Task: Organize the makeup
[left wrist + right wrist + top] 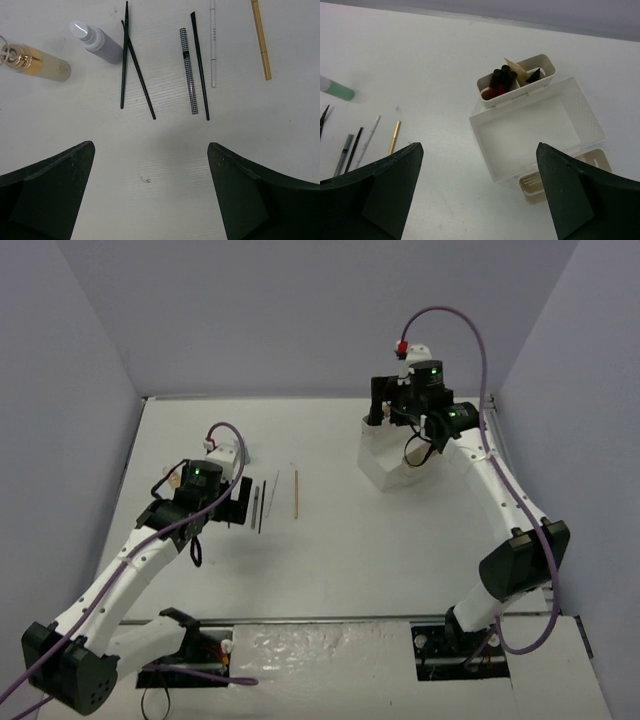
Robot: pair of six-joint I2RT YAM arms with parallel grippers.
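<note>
1. The left arm (130,560) stretches forward with a low elbow. The left gripper (151,146) points down, jaws spread wide and empty.
2. The right arm (500,500) reaches farther out. The right gripper (480,146) likewise gapes, empty.

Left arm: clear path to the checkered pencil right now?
Likely yes: left gripper is open, only bare table between it and the checkered pencil. The black brush right beside it might get caught too.
</note>
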